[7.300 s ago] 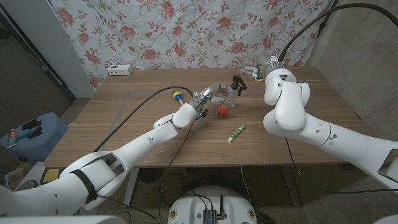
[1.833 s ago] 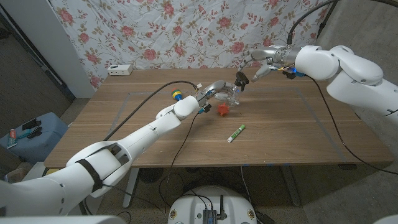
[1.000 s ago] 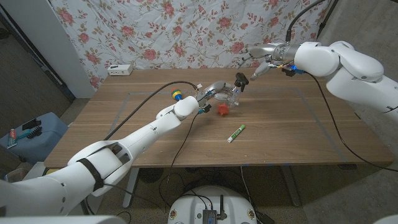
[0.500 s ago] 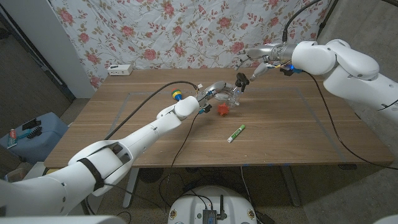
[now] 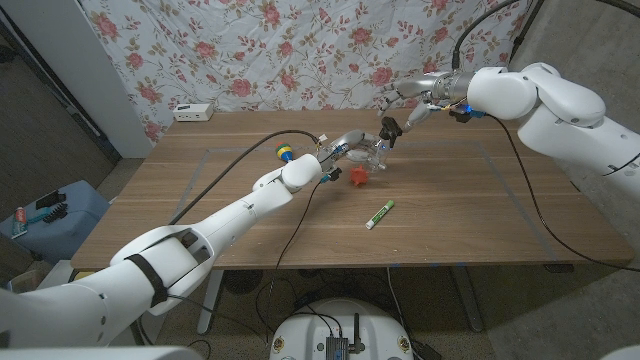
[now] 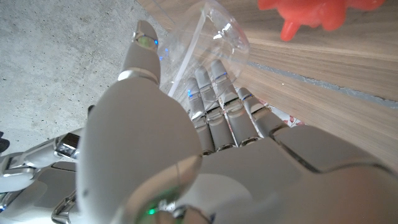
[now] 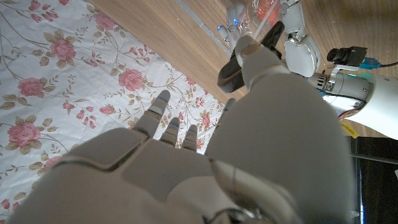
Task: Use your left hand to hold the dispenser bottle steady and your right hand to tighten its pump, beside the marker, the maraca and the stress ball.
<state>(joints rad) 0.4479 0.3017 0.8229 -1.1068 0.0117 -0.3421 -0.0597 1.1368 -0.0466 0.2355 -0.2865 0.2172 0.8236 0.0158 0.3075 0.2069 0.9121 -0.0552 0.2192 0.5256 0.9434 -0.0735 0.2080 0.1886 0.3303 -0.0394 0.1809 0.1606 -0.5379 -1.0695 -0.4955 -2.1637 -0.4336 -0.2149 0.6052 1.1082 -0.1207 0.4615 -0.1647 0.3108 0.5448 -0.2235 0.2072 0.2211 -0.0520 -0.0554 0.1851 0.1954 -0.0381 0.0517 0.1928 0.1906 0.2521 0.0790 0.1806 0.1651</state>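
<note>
the dispenser bottle (image 5: pixel 375 153) stands upright toward the far middle of the wooden table (image 5: pixel 470 215), well in from every edge. it is clear, thin-walled plastic, rounded at the shoulder, with a tube visible inside through the wall in the left wrist view. the left hand (image 5: pixel 345 148) grasps it from the robot's left side, fingers (image 6: pixel 214 99) wrapped close against the clear wall and the thumb raised beside it.

the black pump (image 5: pixel 388 129) sits on top of the bottle, glossy and angular. the right hand (image 5: pixel 412 103) is at the pump from the far right, thumb (image 7: pixel 249 53) against the black head; the other fingers are extended and apart above it. whether the pump is actually pinched cannot be told from these views.

the stress ball (image 5: pixel 359 176), orange-red and spiky, lies just beside the left fingers on the near side, close to the bottle base. the marker (image 5: pixel 379 213), a slim green-and-white cylinder, lies flat nearer the robot, well apart from both hands. the maraca (image 5: pixel 285 153), with yellow, green and blue bands, lies beside the left wrist on the robot's left.

open bare wood runs right of the bottle to the table's right edge and along the near edge. the table top is smooth, with straight grain. a floral cloth (image 5: pixel 250 60) hangs close behind the far edge, just beyond the right fingers.
</note>
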